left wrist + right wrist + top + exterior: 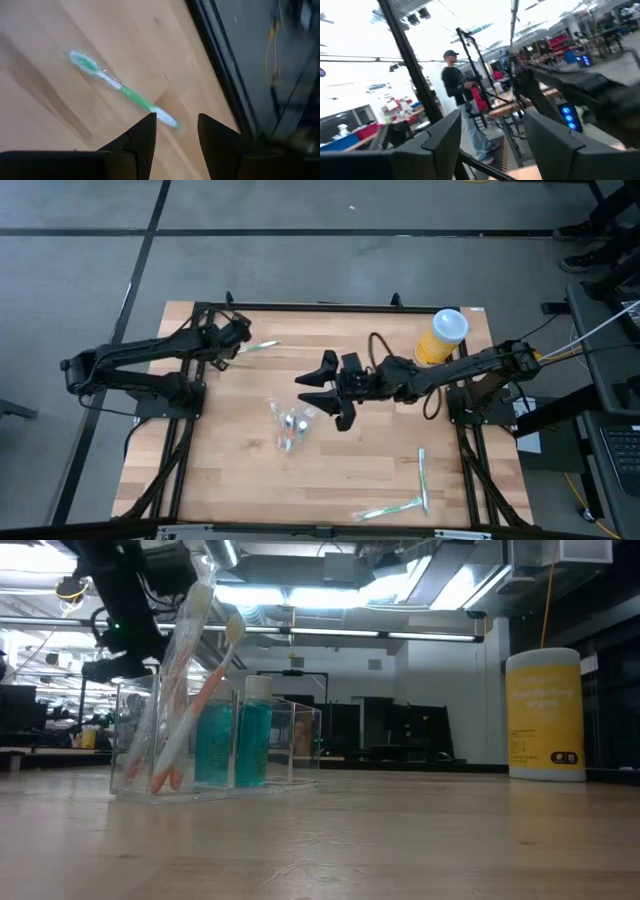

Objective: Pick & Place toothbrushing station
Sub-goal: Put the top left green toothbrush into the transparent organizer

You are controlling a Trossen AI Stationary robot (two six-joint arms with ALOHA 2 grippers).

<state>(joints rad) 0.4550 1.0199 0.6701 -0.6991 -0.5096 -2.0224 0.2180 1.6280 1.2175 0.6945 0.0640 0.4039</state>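
So the left gripper [243,332] is hanging out near the far left part of the table [240,470], fingers spread apart with nothing between them, and a green toothbrush [264,345] is lying flat on the wood just beside its tips. The left wrist view is showing that same green toothbrush [122,91] lying diagonally, just past the two dark fingers [141,142], close to the table's black edge rail.

The right gripper [328,393] is sitting around the middle of the table, jaws wide open and holding nothing, well above the clear organizer [291,424]. Its wrist camera is mostly looking off into the room, where a person in a cap [460,100] is standing by some racks.

From the low view, the clear organizer [215,745] is standing upright, holding an orange toothbrush [200,705] and a white one leaning at an angle, plus a teal bottle [254,740] with a white cap.

A yellow canister [441,337] is standing at the far right corner, and two more green toothbrushes [423,478] are lying near the front right edge, well apart from both grippers.
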